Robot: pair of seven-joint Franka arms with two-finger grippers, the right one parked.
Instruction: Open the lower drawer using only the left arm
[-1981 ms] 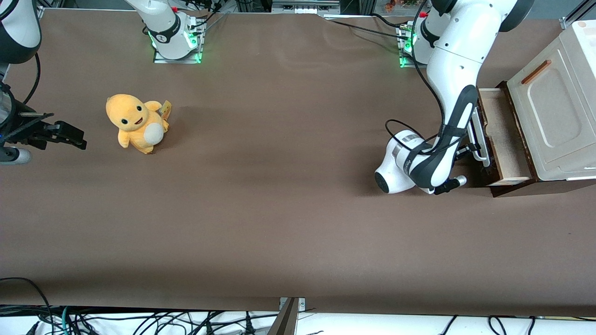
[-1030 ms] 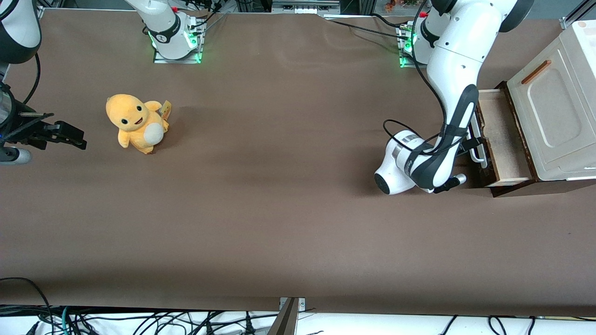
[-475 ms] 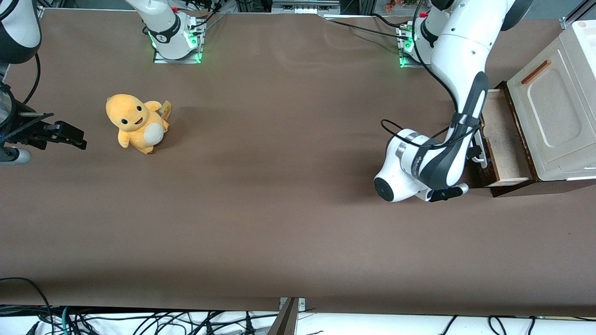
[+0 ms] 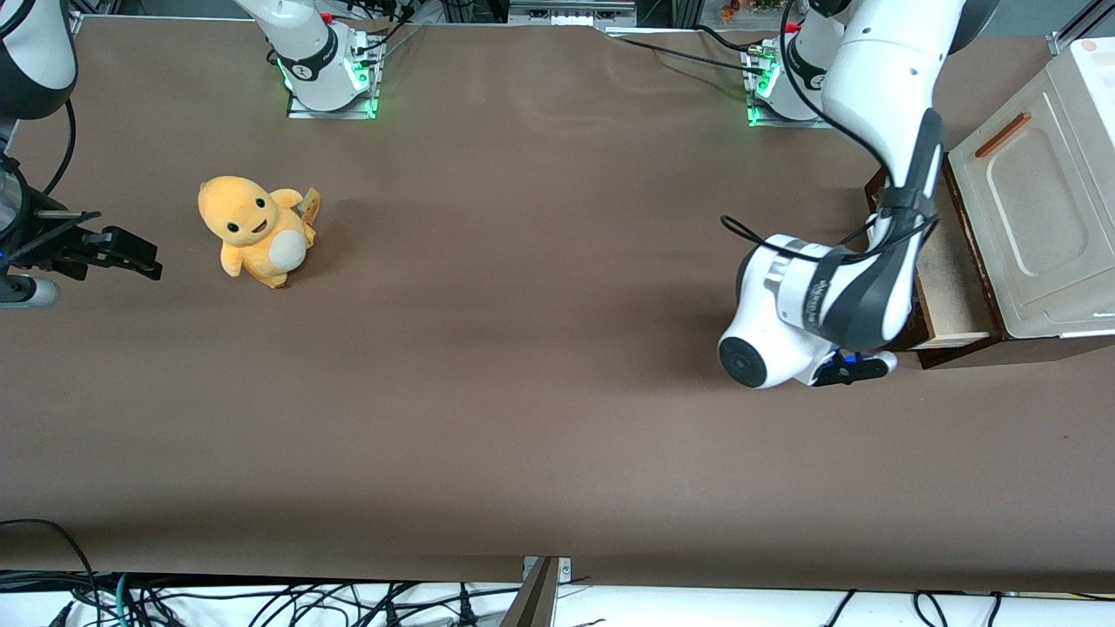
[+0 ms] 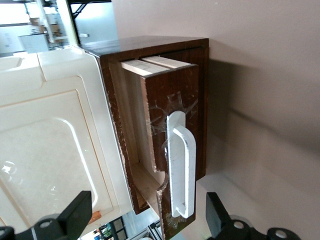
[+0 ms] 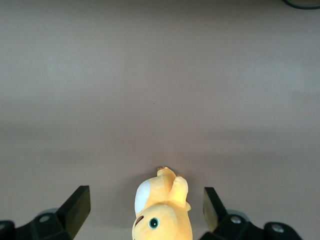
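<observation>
One drawer: we see the lower drawer [image 5: 170, 125] pulled partly out of its dark cabinet, pale tray showing, at the working arm's end of the table
Handle: white loop [image 5: 181, 167], untouched
Gripper [image 5: 145, 222]: ours, fingers spread wide, holding nothing, in front of the drawer
Left arm [image 4: 880, 165]: above the drawer
Plush [image 4: 253, 228]: toward the parked arm's end

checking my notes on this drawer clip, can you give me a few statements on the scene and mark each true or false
1. The lower drawer is pulled partly out, its pale tray showing. True.
2. The left arm's hand is shut on the white handle. False: its fingers are spread open, apart from the handle.
3. A yellow plush toy lies inside the drawer. False: it sits on the table toward the parked arm's end.
4. The cream-white panel has an orange-brown handle. True.
</observation>
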